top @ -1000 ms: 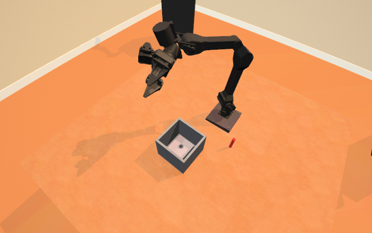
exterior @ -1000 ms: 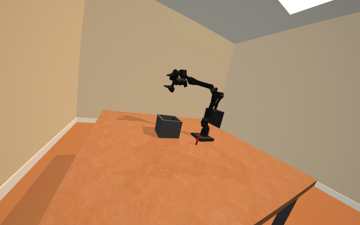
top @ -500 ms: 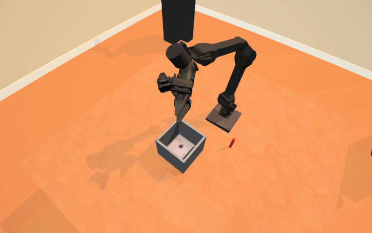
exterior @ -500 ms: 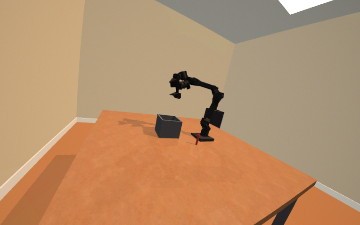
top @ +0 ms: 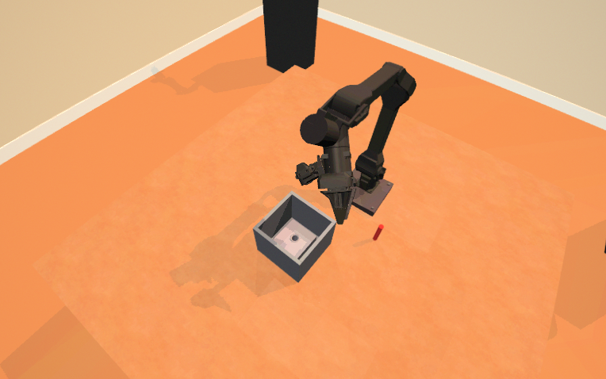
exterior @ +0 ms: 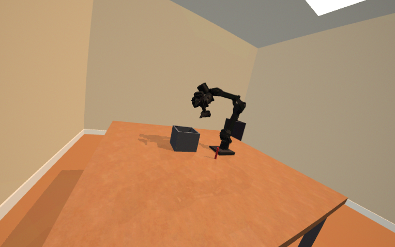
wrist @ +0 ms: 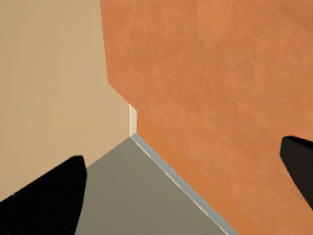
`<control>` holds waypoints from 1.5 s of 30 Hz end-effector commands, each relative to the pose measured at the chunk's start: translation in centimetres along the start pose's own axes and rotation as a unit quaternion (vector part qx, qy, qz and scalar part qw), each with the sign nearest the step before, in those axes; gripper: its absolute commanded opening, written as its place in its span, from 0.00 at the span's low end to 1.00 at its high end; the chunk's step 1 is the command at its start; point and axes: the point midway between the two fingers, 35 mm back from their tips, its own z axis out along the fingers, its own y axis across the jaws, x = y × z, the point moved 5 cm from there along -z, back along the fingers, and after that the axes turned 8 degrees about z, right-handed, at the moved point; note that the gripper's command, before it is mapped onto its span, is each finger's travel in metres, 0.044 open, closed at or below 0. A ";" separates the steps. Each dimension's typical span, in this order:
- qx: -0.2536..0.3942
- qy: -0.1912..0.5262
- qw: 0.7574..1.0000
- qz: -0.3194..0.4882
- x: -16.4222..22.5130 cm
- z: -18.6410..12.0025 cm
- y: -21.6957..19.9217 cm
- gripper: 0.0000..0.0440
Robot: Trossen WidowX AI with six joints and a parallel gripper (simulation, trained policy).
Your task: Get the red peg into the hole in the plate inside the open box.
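The red peg (top: 377, 232) (exterior: 216, 152) stands upright on the table, to the right of the box and just in front of the arm's base. The open grey box (top: 285, 257) (exterior: 184, 139) has a pale plate (top: 283, 235) at its bottom with a round hole (top: 294, 238) in the middle. My gripper (top: 340, 218) (exterior: 204, 114) (wrist: 185, 156) is open and empty. It hangs in the air with its fingers pointing roughly level, above the table near the box's right corner and well above the peg. The wrist view shows only my two dark fingers, the table and walls, with neither peg nor box.
The arm's base plate (top: 374, 201) (exterior: 223, 152) is bolted to the table behind the peg. A tall black block (top: 290, 33) (exterior: 240, 129) stands behind the table. The table's front edge (exterior: 320, 215) shows in the exterior view.
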 end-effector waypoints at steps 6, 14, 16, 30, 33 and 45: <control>0.105 0.026 0.993 0.047 3.2 1.8 -4.2 0.98; 0.215 0.025 0.972 0.088 5.4 3.0 -8.6 0.98; 0.242 0.021 0.965 0.098 5.8 3.1 -9.6 0.98; 0.386 -0.045 0.911 0.137 7.4 4.1 -15.9 1.00; 0.403 -0.059 0.903 0.137 7.4 4.3 -16.7 1.00; 0.441 -0.094 0.881 0.142 6.3 6.5 -20.4 1.00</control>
